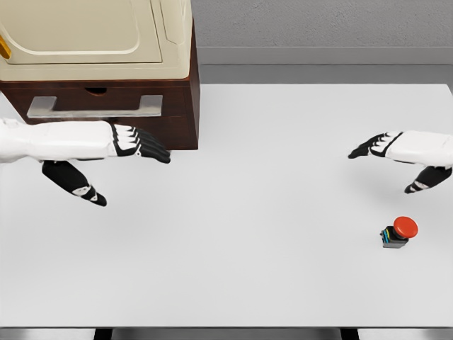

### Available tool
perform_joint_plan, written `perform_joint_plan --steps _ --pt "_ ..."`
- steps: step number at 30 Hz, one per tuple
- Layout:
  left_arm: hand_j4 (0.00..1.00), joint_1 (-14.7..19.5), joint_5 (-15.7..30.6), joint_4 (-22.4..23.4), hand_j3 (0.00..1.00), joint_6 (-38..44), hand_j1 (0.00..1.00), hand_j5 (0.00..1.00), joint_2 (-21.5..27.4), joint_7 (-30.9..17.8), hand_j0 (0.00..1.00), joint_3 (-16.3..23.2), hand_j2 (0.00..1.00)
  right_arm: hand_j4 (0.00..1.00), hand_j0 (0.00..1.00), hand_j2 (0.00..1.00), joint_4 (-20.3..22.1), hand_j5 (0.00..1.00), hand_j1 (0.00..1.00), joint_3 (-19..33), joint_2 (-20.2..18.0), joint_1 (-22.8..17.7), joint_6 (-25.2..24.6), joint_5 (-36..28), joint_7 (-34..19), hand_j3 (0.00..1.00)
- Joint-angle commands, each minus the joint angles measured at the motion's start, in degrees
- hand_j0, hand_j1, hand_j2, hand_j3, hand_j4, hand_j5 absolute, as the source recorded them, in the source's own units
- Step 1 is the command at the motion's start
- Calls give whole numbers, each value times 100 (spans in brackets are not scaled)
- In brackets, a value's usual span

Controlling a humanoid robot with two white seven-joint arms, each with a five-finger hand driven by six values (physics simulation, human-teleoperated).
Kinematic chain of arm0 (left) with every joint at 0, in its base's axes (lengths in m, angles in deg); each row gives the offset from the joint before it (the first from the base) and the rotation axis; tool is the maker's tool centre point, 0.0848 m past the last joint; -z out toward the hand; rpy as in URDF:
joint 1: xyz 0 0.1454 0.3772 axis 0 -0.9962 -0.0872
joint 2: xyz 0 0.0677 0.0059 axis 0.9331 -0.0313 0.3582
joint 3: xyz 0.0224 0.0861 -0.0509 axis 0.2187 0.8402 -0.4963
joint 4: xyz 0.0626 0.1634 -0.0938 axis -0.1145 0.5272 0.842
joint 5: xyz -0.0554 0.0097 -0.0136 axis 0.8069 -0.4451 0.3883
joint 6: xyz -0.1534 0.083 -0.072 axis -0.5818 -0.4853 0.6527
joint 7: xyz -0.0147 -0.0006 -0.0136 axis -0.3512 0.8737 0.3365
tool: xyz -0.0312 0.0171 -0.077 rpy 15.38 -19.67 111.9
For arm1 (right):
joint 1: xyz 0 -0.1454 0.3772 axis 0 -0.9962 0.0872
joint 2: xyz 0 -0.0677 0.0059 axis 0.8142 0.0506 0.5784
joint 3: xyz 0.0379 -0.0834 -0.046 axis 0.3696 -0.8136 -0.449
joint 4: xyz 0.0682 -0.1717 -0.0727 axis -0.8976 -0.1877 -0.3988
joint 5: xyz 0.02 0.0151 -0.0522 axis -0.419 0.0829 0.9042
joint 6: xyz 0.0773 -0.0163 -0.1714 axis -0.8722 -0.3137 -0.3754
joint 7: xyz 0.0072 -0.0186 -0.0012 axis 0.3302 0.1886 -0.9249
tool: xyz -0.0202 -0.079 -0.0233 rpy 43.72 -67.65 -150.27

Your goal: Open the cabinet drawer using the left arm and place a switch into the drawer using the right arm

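The cabinet [99,64] runs off the top and left edges; both forearms are cropped at the sides.

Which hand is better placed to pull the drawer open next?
Left. The left hand hovers open just below the drawer handle of the cabinet, whose drawer looks shut. The right hand, also open, is across the table, nearer the red switch.
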Motion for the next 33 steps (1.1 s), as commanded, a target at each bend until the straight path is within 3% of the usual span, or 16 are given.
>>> perform_joint_plan --steps 1,3,5,7,9,12,19,23,24,28,33 --pt "100 -2 291 2 100 18 100 100 -8 -105 100 11 100 100 100 100 -108 100 100 280 -124 -45 -19 -45 3 100" --pt "100 25 493 2 100 18 100 100 18 -122 100 11 100 100 100 100 -319 100 100 659 -133 -370 -19 -45 3 100" --pt "100 33 721 2 100 18 100 100 18 -96 100 -24 100 100 100 100 -398 100 100 694 -133 -511 -19 -45 3 100" --pt "100 95 792 11 100 968 100 100 0 -61 100 -103 100 100 100 100 -442 100 100 703 -204 -528 -19 -45 3 100" --pt "100 165 819 11 100 1874 100 100 -8 448 100 -103 100 100 100 100 -557 100 100 703 -230 -555 -19 -54 3 100" --pt "100 192 792 11 100 2393 100 100 0 519 100 -68 100 100 100 100 -574 100 100 703 -344 -757 -19 -71 3 100" --pt "100 192 731 63 100 2402 100 100 18 458 100 -95 100 100 100 100 -565 100 100 703 -414 -977 -19 -71 3 100" --pt "100 174 687 239 100 2586 100 100 9 484 100 -95 100 100 100 100 -513 100 100 1511 -379 -1846 -19 -62 3 100" --pt "100 156 564 292 100 2586 100 100 9 475 100 -130 100 100 100 100 -504 100 100 1573 -379 -1908 -19 -62 3 100" --pt "100 104 529 274 100 2701 100 100 -8 466 100 -279 100 100 100 100 -504 100 100 1564 -371 -1873 -19 -71 3 100" --pt "100 69 502 283 100 2736 100 100 -17 502 100 -270 100 100 100 100 -82 100 100 1555 -353 -1917 -19 -62 3 100"
